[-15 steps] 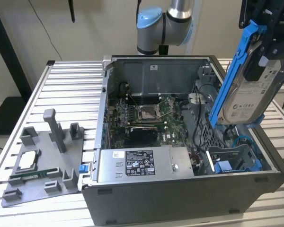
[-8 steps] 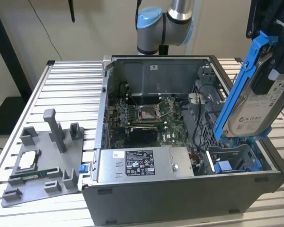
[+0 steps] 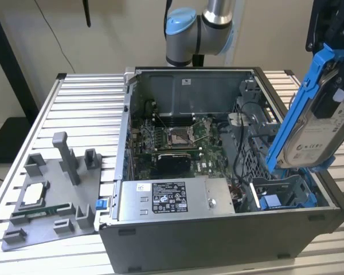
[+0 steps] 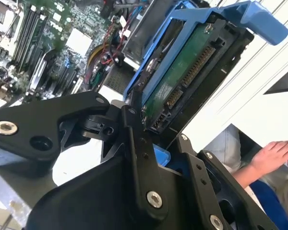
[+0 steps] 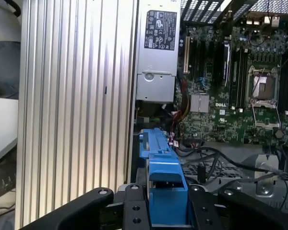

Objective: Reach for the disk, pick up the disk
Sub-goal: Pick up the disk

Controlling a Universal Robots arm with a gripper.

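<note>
In the exterior view the gripper [image 3: 339, 86] was cut off by the picture's right edge, so the meeting of its jaws with the disk [image 3: 318, 134] could not be made out there, and the arm [image 3: 202, 28] ran out past the top edge. In the second wrist view the black gripper body hid the near end of the disk [image 4: 182, 72], and a person's hand [image 4: 273, 155] was cut by the right edge. The print on the grey box [image 5: 158, 43] inside the computer case [image 3: 218, 240] was too small to tell.
</note>
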